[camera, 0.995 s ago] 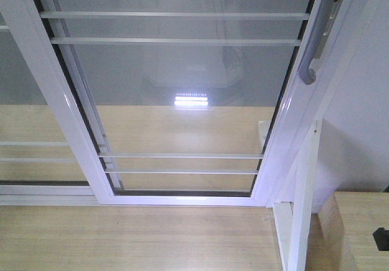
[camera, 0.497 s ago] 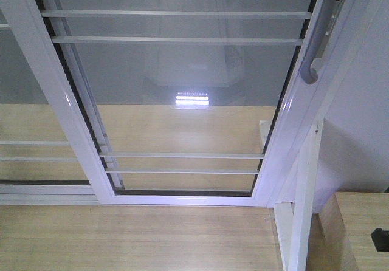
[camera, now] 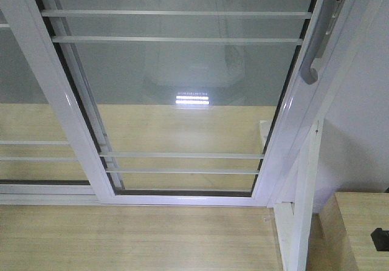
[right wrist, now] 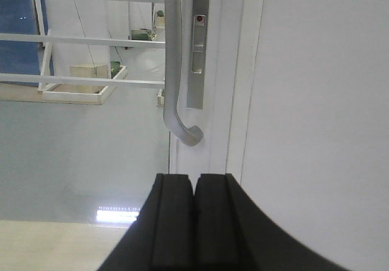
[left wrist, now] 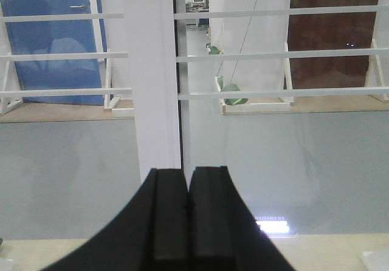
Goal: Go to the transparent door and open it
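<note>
The door (camera: 182, 76) fills the middle of the front view, a clear glass pane in a white frame crossed by thin white bars (camera: 176, 40) near the top and bottom, with a light wooden floor (camera: 134, 240) running up to its lower rail. Its curved grey handle (camera: 315, 49) sits on the right stile, just beside the white wall (camera: 364, 131) at far right. To the left, a second glass panel (camera: 24, 119) lies partly behind the door's left stile. A strip of light (camera: 192, 99) reflects in the glass. A pale wooden cabinet (camera: 358, 222) stands at near right. In the right wrist view, the right gripper (right wrist: 194, 183) has its black fingers pressed together on nothing and points at the foot of the handle (right wrist: 174, 70), clear of it, with a grey lock plate (right wrist: 198, 46) beside the handle on the stile. In the left wrist view, the left gripper (left wrist: 187, 180) is likewise clenched and empty, facing a white stile (left wrist: 155, 70). A blue door (left wrist: 55, 40) shows through the glass at far left.
</note>
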Robot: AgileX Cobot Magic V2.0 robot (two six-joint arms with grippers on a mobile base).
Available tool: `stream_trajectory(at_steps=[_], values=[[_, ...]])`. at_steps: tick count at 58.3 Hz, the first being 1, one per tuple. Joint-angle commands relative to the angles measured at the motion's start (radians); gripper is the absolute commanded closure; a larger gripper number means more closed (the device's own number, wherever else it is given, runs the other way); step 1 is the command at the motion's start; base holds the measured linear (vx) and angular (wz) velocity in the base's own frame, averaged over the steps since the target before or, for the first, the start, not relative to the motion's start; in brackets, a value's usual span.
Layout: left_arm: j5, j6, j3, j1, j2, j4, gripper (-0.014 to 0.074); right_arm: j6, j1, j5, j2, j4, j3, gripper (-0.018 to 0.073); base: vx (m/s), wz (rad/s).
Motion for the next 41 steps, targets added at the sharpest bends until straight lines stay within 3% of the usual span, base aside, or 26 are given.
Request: stream_trajectory(at_steps=[1, 13, 19, 27, 34, 41], values=[[-0.117, -0.009, 0.022, 0.002, 0.015, -0.002, 0.0602, -0.008, 0.000, -0.113, 0.017, -0.003, 0.012, 0.0564, 0.00, 0.00], [-0.277, -0.068, -0.025, 0.001, 0.015, -0.009, 0.0602, -0.002, -0.001, -0.286, 0.017, -0.002, -0.059, 0.0564, 0.00, 0.00], [-0.188, -0.068, -0.168, 0.002, 0.015, -0.009, 0.0602, -0.013, -0.001, -0.234, 0.037, -0.008, -0.224, 0.0564, 0.00, 0.00], [-0.022, -0.049, -0.423, 0.002, 0.060, -0.008, 0.0602, -0.032, -0.001, -0.035, 0.157, -0.040, -0.505, 0.0564, 0.00, 0.00], [-0.013, 0.031, -0.572, 0.002, 0.192, 0.001, 0.0602, -0.034, -0.001, -0.006, 0.323, -0.041, -0.658, 0.0564, 0.00, 0.00], [-0.020, 0.074, -0.606, 0.002, 0.347, -0.002, 0.0602, -0.033, -0.001, -0.060, 0.523, -0.040, -0.715, 0.0564, 0.00, 0.00]])
